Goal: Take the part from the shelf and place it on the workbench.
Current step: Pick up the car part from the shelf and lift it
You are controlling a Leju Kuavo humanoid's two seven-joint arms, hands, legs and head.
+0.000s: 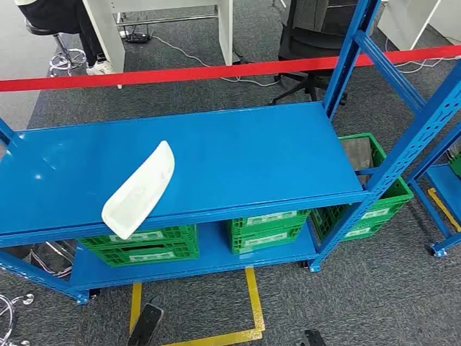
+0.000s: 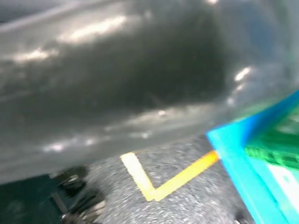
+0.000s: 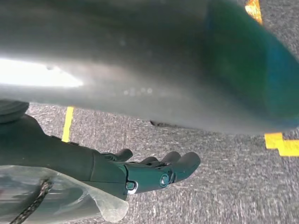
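Risk first, head view: white part (image 1: 140, 189) lies flat on the top deck of the blue shelf (image 1: 261, 155), toward the left, with its lower end poking out past the front edge. Judgement: any nudge from a low or sideways approach could tip it off the lip onto the carpet, and a smooth curved shell like that would likely slip in a loose grip. Red barrier tape (image 1: 228, 70) runs across behind the shelf; green crates (image 1: 142, 244) sit on the lower deck under the part, so a dropped part could also land out of easy reach. Workbench isn't identifiable from here, so the carry path can't be judged.

Left wrist view: badly blurred. Grey shiny surface covers most of the frame, with yellow floor tape (image 2: 155, 184) and a blue shelf corner (image 2: 243, 158) beyond it. Can't tell how the left hand's fingers sit. Blur suggests the arm or body is moving, which won't help aiming.

Right wrist view: right hand (image 3: 148, 175) hangs over grey carpet, fingers (image 3: 183, 164) stretched out and lying close together, thumb slightly lifted, nothing in them. Yellow floor marking (image 3: 282, 143) nearby.

Part vs fingers: well apart. Part is up on the top deck, right hand is down near floor level and nowhere near touching it. Reach hasn't started.
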